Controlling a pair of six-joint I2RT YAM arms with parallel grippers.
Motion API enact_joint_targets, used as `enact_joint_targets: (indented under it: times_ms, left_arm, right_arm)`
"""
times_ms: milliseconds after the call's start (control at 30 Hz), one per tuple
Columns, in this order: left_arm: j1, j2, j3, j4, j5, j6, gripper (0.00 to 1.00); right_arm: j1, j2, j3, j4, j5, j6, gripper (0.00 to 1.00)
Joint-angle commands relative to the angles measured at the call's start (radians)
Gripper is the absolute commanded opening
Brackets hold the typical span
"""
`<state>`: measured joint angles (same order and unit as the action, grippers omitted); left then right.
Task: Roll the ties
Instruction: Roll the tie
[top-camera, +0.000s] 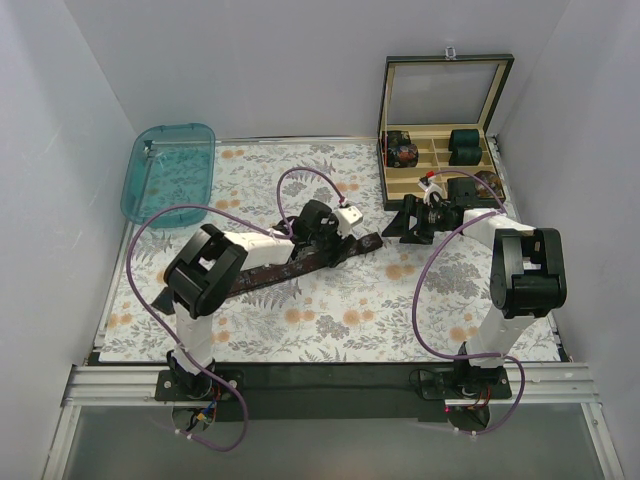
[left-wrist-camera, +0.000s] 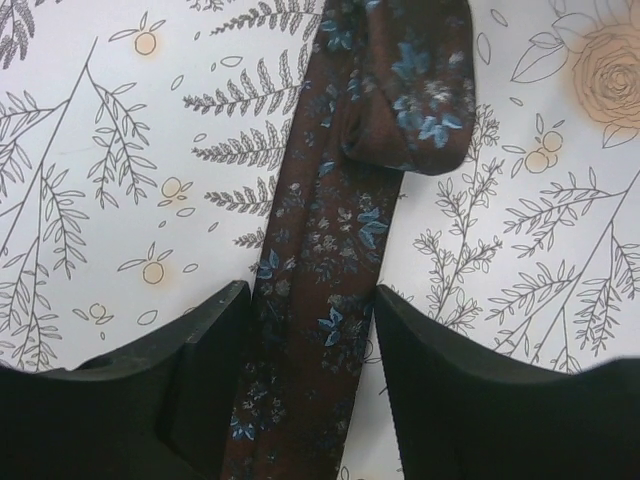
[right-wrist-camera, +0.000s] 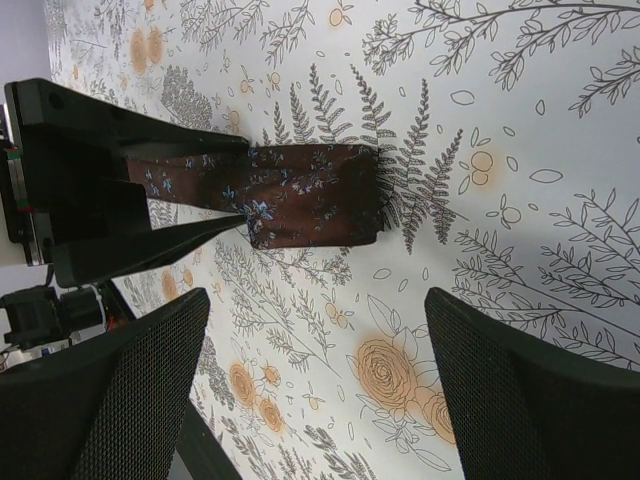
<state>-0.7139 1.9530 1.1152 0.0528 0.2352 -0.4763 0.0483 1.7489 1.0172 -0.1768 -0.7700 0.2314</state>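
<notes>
Tie (top-camera: 300, 262): dark brown cloth with small blue and pale flower sprigs. A long narrow strip lying diagonally at mid-table on the floral mat (top-camera: 330, 320), its far-right end folded back on itself
Left gripper (left-wrist-camera: 310, 300): fingers apart, straddling the strip near the fold
Right gripper (right-wrist-camera: 315, 300): fingers apart, just right of the fold

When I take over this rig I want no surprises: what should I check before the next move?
1. The left claw is open, astride the tie: ok.
2. The tie's end is folded over to start the coil: ok.
3. The right claw is open, clear of the tie: ok.
4. The tie lies flat along its whole length: cannot tell, partly hidden.
5. The box has its lid open: ok.
</notes>
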Motion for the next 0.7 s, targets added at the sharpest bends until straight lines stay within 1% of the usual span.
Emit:
enact_joint_targets:
  times_ms: [0, 67, 200, 367, 433, 467, 533, 567, 600, 633, 667]
  left_arm:
    - [0.001, 0.046, 0.006, -0.122, 0.108, 0.007, 0.46]
    - [0.001, 0.06, 0.008, -0.146, 0.16, 0.01, 0.43]
    - [-0.001, 0.06, -0.009, -0.192, 0.228, 0.008, 0.39]
    - [-0.007, 0.027, -0.064, -0.197, 0.269, -0.01, 0.4]
    - [-0.01, 0.009, -0.08, -0.196, 0.248, -0.022, 0.46]
    - [-0.01, 0.0, -0.08, -0.194, 0.228, -0.03, 0.48]
    - [-0.01, -0.037, -0.072, -0.192, 0.169, -0.048, 0.56]
    - [-0.009, -0.054, -0.068, -0.185, 0.139, -0.067, 0.59]
    - [-0.006, -0.071, -0.06, -0.183, 0.128, -0.079, 0.66]
    - [-0.006, -0.103, -0.04, -0.182, 0.101, -0.114, 0.71]
    - [-0.006, -0.12, -0.031, -0.179, 0.084, -0.146, 0.73]
  right_arm:
    - [0.005, -0.029, 0.006, 0.007, -0.028, -0.018, 0.79]
    - [0.005, -0.028, 0.006, 0.007, -0.026, -0.02, 0.79]
    - [0.005, -0.031, 0.007, 0.007, -0.028, -0.02, 0.79]
    - [0.005, -0.042, -0.005, 0.007, -0.031, -0.02, 0.78]
    - [0.005, -0.046, -0.018, 0.005, -0.032, -0.02, 0.78]
    - [0.004, -0.052, -0.025, 0.005, -0.032, -0.018, 0.78]
    - [0.005, -0.061, -0.037, 0.004, -0.028, -0.018, 0.78]
    - [0.005, -0.072, -0.04, 0.002, -0.022, -0.02, 0.78]
    - [0.004, -0.078, -0.043, 0.002, -0.015, -0.021, 0.78]
    - [0.004, -0.084, -0.045, -0.001, -0.009, -0.02, 0.78]
    - [0.004, -0.094, -0.049, -0.001, 0.004, -0.02, 0.78]
